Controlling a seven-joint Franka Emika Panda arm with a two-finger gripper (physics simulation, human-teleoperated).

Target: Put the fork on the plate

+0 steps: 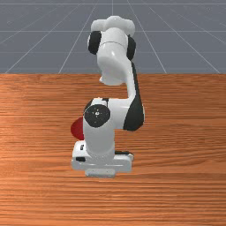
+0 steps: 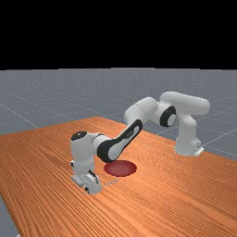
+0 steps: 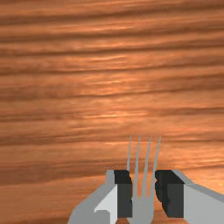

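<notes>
In the wrist view, the two-finger gripper [image 3: 143, 192] has closed to the width of the slim grey metal fork [image 3: 142, 210]: its dark pads [image 3: 174, 199] stand a little apart and look clamped on the two edges of the head. Gripping across the narrow width suits a thin, flat piece, since each pad gets an edge to press; the tines [image 3: 144, 162] poke out beyond the pads, leaving the hold near their root. That is well off the fork's middle, so the handle may sag or swing once it is carried. In the far view, the hand is low at the orange-brown wooden table [image 2: 55, 157], and the thin handle [image 2: 110, 183] runs from it toward the round, dark red plate [image 2: 120, 168], close by yet apart from it. Whether the fork is clear of the wood I cannot tell. With the plate so near, a modest lift and a short carry toward it should do, high enough for the handle to pass over the rim. In the front view, the white and grey arm [image 1: 99, 139] hides much of the plate, whose red edge peeks out on the front view's left.
</notes>
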